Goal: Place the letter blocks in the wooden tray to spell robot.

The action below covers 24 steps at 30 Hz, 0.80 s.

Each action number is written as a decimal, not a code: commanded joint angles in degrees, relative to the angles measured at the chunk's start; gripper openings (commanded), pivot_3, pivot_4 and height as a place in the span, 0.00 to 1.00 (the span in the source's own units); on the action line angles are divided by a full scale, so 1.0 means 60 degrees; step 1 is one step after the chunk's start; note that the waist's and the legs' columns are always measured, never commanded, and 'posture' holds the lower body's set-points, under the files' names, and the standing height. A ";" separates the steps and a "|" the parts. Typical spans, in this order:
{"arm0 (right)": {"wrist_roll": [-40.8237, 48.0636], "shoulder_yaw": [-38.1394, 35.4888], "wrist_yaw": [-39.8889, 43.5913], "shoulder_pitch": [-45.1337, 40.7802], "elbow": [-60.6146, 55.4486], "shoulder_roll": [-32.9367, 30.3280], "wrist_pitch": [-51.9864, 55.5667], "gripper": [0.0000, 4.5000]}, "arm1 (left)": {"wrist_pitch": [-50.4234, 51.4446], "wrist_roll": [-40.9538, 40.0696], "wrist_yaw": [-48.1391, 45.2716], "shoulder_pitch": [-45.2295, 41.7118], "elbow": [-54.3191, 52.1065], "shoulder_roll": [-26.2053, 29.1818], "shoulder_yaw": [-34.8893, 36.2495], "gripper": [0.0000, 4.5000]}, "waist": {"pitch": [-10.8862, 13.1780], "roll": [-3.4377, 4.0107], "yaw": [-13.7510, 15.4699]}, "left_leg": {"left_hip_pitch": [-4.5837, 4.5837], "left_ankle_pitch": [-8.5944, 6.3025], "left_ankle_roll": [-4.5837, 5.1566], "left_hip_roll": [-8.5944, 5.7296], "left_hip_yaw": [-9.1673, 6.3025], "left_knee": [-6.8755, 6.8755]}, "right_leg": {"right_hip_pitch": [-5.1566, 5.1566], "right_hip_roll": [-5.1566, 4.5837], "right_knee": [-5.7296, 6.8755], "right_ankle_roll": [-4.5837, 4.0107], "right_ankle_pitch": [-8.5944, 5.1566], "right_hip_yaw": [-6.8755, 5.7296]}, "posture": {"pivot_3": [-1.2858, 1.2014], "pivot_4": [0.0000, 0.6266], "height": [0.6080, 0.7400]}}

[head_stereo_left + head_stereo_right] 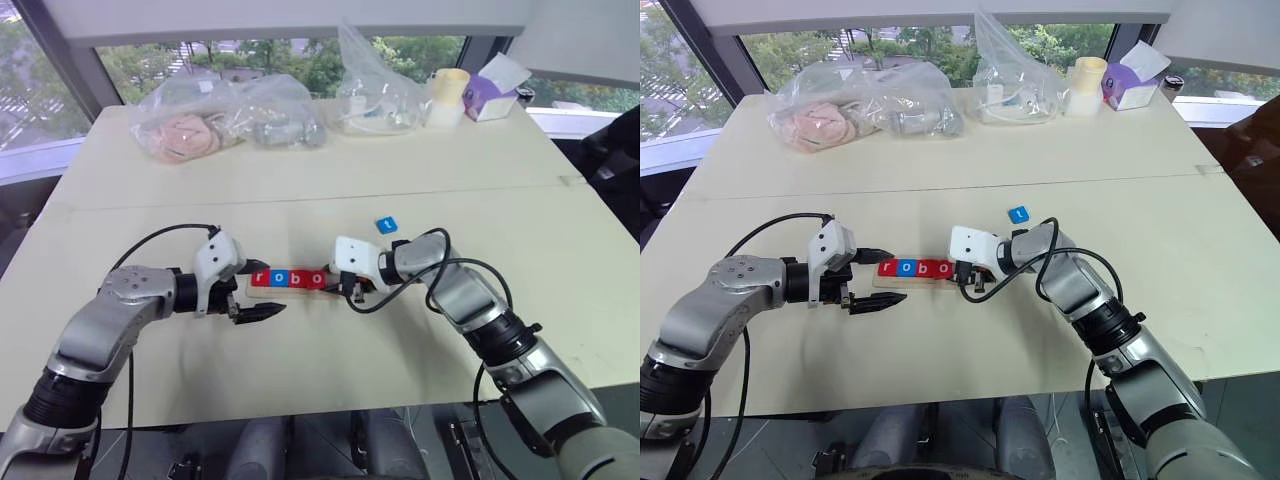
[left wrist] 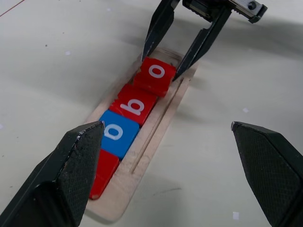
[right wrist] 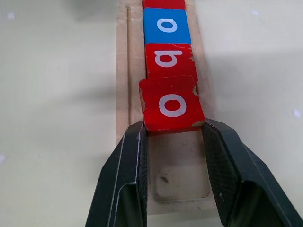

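Right tool has its two black fingers pinched on the red o block, which I see sitting slightly skewed at the open end of the row, its edges chipped pale. Left tool hangs with its jaws wide, holding nothing, just beside the tray's other end.

From the head camera, the wooden tray lies near the middle of the counter, between the two tools. It is a long pale-wood strip with rounded corners and a shallow recess. In it I count four flat square tiles in a line: a red r, a blue o, a red b, then the gripped red o, all with white lowercase letters. Past that last tile, a stretch of bare recess shows in the right wrist camera.

The blue t block lies loose on the counter at about 2 o'clock from the tray, apart from it.

Along the far edge, at 12 o'clock, sit crinkled clear plastic bags, one with pinkish contents, another with grey ones. At 1 o'clock stand a cream roll and a purple tissue box.
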 commanded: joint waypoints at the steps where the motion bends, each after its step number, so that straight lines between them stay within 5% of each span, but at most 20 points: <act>1: -0.0047 -0.0063 -0.0183 -0.0234 0.0044 0.0215 0.0031 0.24 | -0.0102 -0.0018 0.0023 0.0026 -0.0169 0.0008 0.0062 1.00 | 0.0000 0.0000 -0.0002 | 0.0000 0.0000 0.0000 0.0000 0.0000 0.0000 | 0.0000 0.0000 0.0000 0.0000 0.0000 0.0000 | 0.52 0.24 1.00; 2: -0.0062 -0.0063 -0.0196 -0.0245 0.0092 0.0225 0.0008 0.24 | -0.0100 -0.0020 0.0032 0.0030 -0.0173 0.0002 0.0067 1.00 | 0.0000 0.0000 -0.0003 | 0.0000 0.0000 0.0000 0.0000 0.0000 0.0000 | 0.0000 0.0000 0.0000 0.0000 0.0000 0.0000 | 0.52 0.24 1.00; 9: -0.0126 -0.0232 -0.0570 -0.0415 0.0228 0.0318 -0.0001 0.99 | -0.0127 -0.0011 0.0080 0.0057 -0.0176 -0.0039 0.0059 1.00 | 0.0000 0.0000 -0.0006 | 0.0000 0.0000 0.0000 -0.0001 0.0000 0.0000 | 0.0000 0.0000 0.0000 0.0000 0.0000 0.0000 | 0.52 0.24 1.00; 24: 0.0336 -0.0526 -0.0775 -0.0028 -0.0833 0.0426 0.0494 0.99 | -0.0161 -0.0004 0.0084 -0.0024 -0.0081 -0.0094 0.0051 1.00 | 0.0000 0.0000 -0.0002 | 0.0000 0.0000 0.0000 0.0000 0.0000 0.0000 | 0.0000 0.0000 0.0001 0.0001 0.0000 0.0000 | 0.52 0.24 1.00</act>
